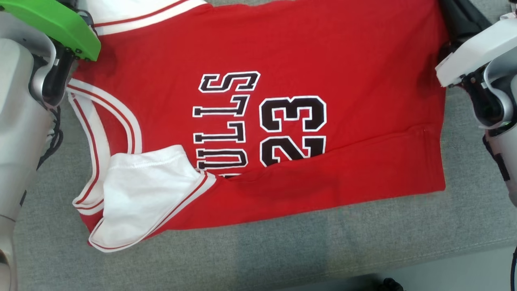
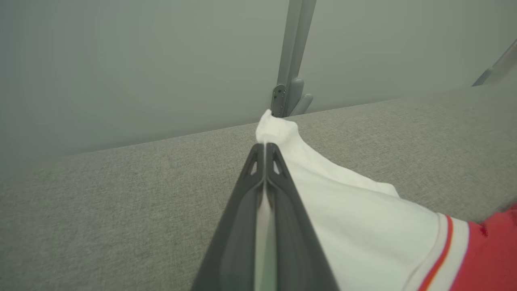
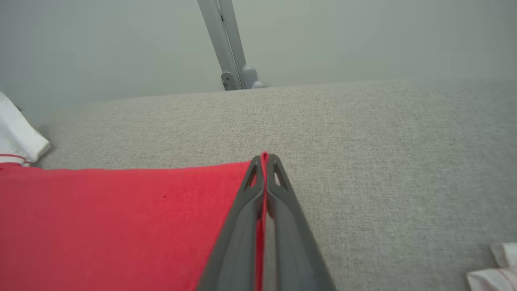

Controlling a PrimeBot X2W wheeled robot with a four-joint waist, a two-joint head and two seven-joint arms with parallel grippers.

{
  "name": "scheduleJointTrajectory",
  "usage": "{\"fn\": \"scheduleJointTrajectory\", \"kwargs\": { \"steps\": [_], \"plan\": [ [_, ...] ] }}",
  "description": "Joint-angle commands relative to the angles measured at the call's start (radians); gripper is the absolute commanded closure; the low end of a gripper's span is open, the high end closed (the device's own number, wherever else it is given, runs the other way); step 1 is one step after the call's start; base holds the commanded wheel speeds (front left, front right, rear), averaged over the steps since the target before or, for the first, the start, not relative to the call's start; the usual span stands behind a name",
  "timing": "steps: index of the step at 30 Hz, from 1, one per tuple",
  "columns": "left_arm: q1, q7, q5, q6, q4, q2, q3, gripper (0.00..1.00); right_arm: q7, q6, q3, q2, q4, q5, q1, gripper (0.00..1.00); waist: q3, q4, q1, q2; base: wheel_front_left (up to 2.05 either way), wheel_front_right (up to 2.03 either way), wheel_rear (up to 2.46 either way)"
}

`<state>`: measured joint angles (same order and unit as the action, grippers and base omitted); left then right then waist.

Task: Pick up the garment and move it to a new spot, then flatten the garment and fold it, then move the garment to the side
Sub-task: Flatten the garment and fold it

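The garment (image 1: pixel 282 121), a red jersey with white trim and black lettering, lay spread on the grey fabric surface (image 1: pixel 282 250), its neck end towards the robot's left and its hem towards the right. Along the nearest side, a red strip was folded up over the lower part of the lettering, and a white panel (image 1: pixel 149 190) lay turned over at the near left corner. Farther back, the left arm's green cover (image 1: pixel 52 24) stood over the far left corner of the garment, and the pale right arm (image 1: pixel 480 52) stood over the far right corner. In the left wrist view, the left gripper (image 2: pixel 264 147) was clamped together on a bunched white corner of the garment, with cloth protruding just past the fingertips. In the right wrist view, the right gripper (image 3: pixel 264 157) was clamped on the red hem corner, a thin red edge showing between the fingers. Beyond both grippers the bare surface ran to its far edge, where a grey metal post (image 2: pixel 293 52) rose against a plain wall (image 2: pixel 121 60).
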<state>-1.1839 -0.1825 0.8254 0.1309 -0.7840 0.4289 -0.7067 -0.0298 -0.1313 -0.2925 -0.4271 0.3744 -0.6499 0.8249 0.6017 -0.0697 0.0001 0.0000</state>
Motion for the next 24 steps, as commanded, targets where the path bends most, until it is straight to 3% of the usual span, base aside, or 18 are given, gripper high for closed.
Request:
{"fn": "scheduleJointTrajectory", "kwargs": {
  "steps": [1, 8, 14, 24],
  "plan": [
    [-0.022, -0.017, 0.010, -0.001, 0.016, 0.015, 0.001, 1.00, -0.003, 0.001, 0.006, -0.015, -0.012, -0.012, 0.016, 1.00, -0.012, 0.010, -0.0001, 0.0000, 0.00, 0.00, 0.00],
    [-0.021, -0.065, -0.005, -0.001, 0.113, 0.047, 0.021, 1.00, -0.011, 0.001, 0.019, -0.047, -0.046, -0.038, 0.003, 1.00, -0.035, 0.030, -0.0001, 0.0000, 0.00, 0.00, 0.00],
    [0.085, -0.080, -0.004, -0.017, 0.277, 0.076, 0.061, 1.00, 0.009, 0.001, 0.039, -0.048, -0.094, -0.072, -0.068, 1.00, -0.048, 0.042, -0.0001, 0.0000, 0.00, 0.00, 0.00],
    [0.510, -0.082, -0.069, -0.140, 0.815, 0.161, 0.196, 1.00, 0.054, 0.001, 0.123, -0.048, -0.316, -0.118, -0.347, 1.00, -0.069, 0.063, -0.0001, 0.0000, 0.00, 0.00, 0.00]
  ]
}}
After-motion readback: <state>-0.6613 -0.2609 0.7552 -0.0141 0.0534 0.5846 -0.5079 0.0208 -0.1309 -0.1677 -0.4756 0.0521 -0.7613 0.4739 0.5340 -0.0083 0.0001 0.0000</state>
